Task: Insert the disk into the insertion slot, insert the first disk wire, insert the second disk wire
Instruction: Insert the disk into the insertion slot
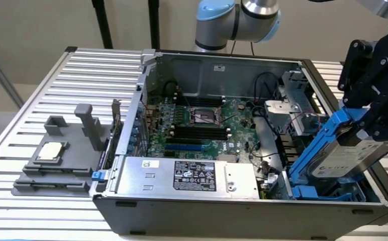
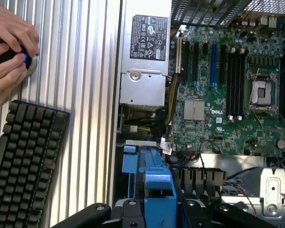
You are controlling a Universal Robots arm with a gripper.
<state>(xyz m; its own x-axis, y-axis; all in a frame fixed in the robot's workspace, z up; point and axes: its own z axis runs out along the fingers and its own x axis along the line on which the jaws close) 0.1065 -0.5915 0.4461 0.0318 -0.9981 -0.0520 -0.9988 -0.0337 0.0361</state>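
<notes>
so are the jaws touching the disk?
Touching. The exterior view shows the gripper with its jaws closed on the disk, holding it tilted at the insertion slot.

Soft, even light from overhead fills both views, leaving the ribbed table (image 1: 39, 120) bright and almost shadowless, while the inside of the computer case (image 1: 248, 65) beside and below the hand (image 1: 367, 129) lies dimmer. The white label of the disk (image 1: 345, 158) in the hand looks pale and slightly washed out. In the wrist view the table's ribs gleam, and the hand's black links nearest that camera are out of focus.
</notes>
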